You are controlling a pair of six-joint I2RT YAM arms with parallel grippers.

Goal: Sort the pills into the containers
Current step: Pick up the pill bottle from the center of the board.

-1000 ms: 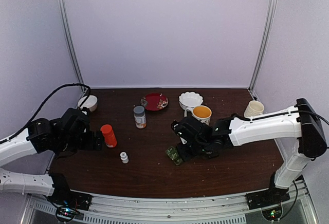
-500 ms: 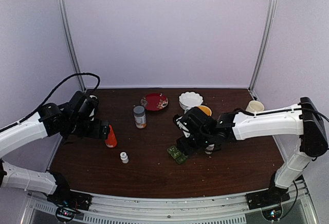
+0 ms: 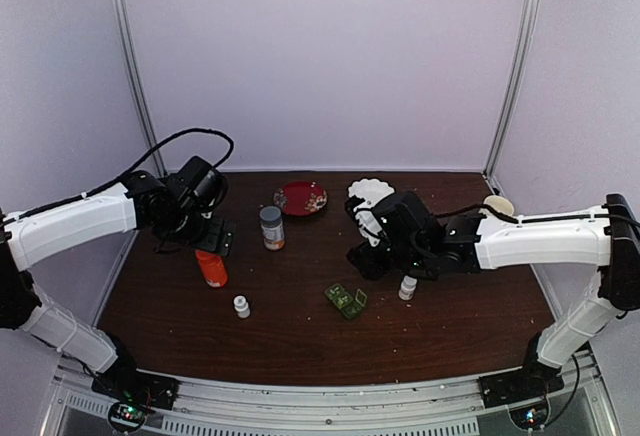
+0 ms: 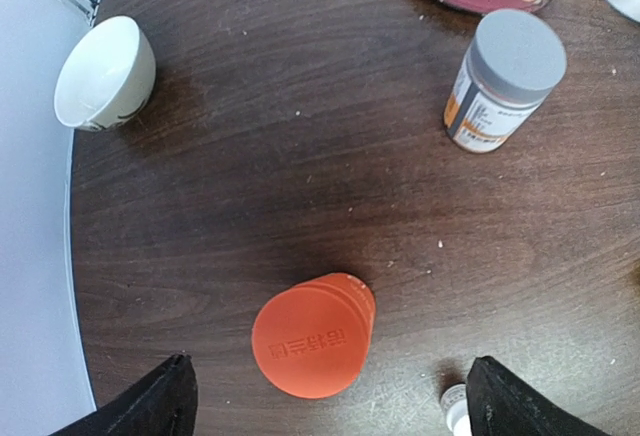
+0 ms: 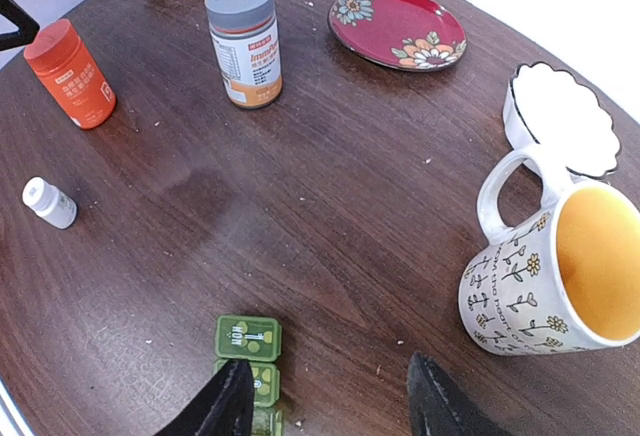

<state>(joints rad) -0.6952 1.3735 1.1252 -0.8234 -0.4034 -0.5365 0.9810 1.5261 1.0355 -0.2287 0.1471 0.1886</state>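
Both empty: left tool (image 4: 330, 406) gaping, right tool (image 5: 330, 368) parted | pill box (image 5: 247, 338) green rectangular plastic | table (image 5: 330, 206) dark woodgrain

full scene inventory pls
dark green plastic pill box: 1, green, front centre
orange round plastic bottle: 1, orange, by left tool
grey-capped labelled bottle: 1, white-orange, back centre
small white capped bottles: 2, white, front left; right of box
red floral plate: 1, red, back centre
white scalloped bowl: 1, white, right of plate
patterned ceramic mug: 1, orange inside, near scalloped bowl
plain white bowl: 1, white, far left
cream cup: 1, cream, far right
left tool: 1, black, open
right tool: 1, black, open
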